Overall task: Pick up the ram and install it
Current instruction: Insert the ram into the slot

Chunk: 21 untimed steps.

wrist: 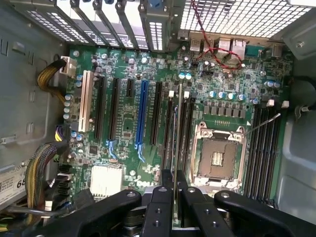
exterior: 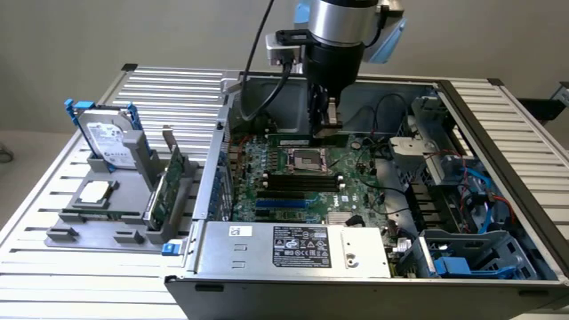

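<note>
The ram [exterior: 294,140] is off the bench [exterior: 160,87] and inside the open computer case [exterior: 266,280]. It is a thin green stick held level above the motherboard [exterior: 364,187], close to the processor socket [exterior: 308,159]. In the wrist view the ram [wrist: 177,128] shows edge-on as a narrow line. It runs lengthwise along the bank of black memory slots [wrist: 185,133] between the processor socket [wrist: 217,158] and the long expansion slots [wrist: 143,113].

The claw [exterior: 331,130] reaches straight down into the case and is closed to a narrow gap, with the stick pinched between its two fingers [wrist: 163,197]. The claw [wrist: 174,180] grips the ram by its upper edge, near one end.

So the pick-up looks done and the carry to the board as well. The stick is already turned to match the slots and sits over them. The seating is what remains — nothing here shows the ram pressed home. The white latches [wrist: 171,93] at the slot ends cannot be read as either locked or open. I also cannot tell whether the lower edge already touches a slot or hangs just above one.

Outside the case, on the exterior view's left, a grey holder [exterior: 66,235] on the bench carries a silver hard drive [exterior: 111,143] with blue handles. It also carries a taller green expansion card [exterior: 173,180], and both stand well apart from the claw.
</note>
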Each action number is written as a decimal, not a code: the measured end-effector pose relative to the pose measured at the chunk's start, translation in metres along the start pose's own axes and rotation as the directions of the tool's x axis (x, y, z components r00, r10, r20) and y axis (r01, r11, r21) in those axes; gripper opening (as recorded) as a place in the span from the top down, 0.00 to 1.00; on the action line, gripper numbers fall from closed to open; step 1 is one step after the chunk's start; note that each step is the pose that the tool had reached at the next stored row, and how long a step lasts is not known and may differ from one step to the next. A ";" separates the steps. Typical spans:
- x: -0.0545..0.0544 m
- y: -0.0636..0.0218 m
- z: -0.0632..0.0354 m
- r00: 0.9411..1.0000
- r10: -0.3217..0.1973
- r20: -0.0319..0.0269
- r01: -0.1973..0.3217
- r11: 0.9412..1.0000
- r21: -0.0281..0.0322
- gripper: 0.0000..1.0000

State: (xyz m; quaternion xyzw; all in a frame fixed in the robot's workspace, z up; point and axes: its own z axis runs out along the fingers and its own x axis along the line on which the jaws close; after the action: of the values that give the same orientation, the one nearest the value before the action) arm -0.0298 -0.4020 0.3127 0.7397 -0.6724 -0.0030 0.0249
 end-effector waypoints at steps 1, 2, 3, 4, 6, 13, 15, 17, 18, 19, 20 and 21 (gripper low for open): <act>0.000 -0.0002 0.0019 1.000 0.000 0.000 0.000 1.000 0.000 0.86; 0.000 -0.0006 0.0037 1.000 0.001 0.000 -0.001 1.000 0.000 0.86; 0.000 -0.0010 0.0055 1.000 0.003 0.000 -0.003 1.000 0.000 0.86; 0.000 -0.0016 0.0073 1.000 0.006 0.000 -0.006 1.000 0.000 0.86; 0.000 -0.0028 0.0108 1.000 0.014 0.001 -0.014 1.000 0.000 0.86; 0.000 -0.0046 0.0235 0.999 0.054 0.002 -0.054 0.999 -0.002 0.86; 0.000 -0.0048 0.0271 0.998 0.067 0.003 -0.067 0.998 -0.002 0.86; -0.001 -0.0050 0.0307 0.997 0.076 0.003 -0.076 0.997 -0.002 0.86; -0.001 -0.0051 0.0326 0.997 0.078 0.003 -0.078 0.997 -0.002 0.86; -0.001 -0.0052 0.0345 0.997 0.081 0.003 -0.081 0.997 -0.002 0.86; -0.001 -0.0052 0.0363 0.997 0.083 0.003 -0.083 0.997 -0.003 0.86; -0.001 -0.0053 0.0381 0.996 0.084 0.004 -0.084 0.996 -0.003 0.86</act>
State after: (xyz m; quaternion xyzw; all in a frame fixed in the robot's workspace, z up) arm -0.0260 -0.4022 0.2744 0.7107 -0.7031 -0.0040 0.0246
